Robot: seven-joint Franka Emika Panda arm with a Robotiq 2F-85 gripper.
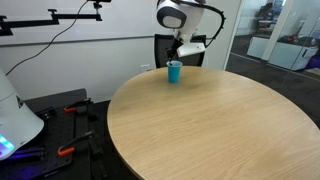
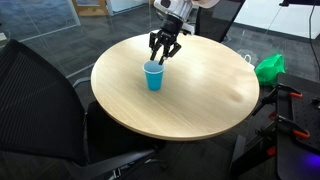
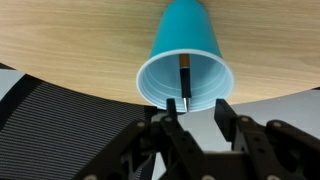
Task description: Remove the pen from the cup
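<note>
Closest to my wrist camera is the pincer (image 3: 198, 114), its two dark fingers (image 3: 226, 116) standing apart with a moderate gap between them and closed on nothing that I can make out. Just past them is the teal cup (image 3: 186, 60), its mouth turned up toward the lens, on the round wooden table (image 3: 60, 40). Inside the cup leans the pen (image 3: 185, 82), a thin dark stick. Its near end reaches the rim just beside the inner edge of one finger, and I cannot tell whether they touch. In an exterior view the pincer (image 2: 165, 56) hangs just above the upright cup (image 2: 153, 76). I count one cup, one pen, one pincer.
</note>
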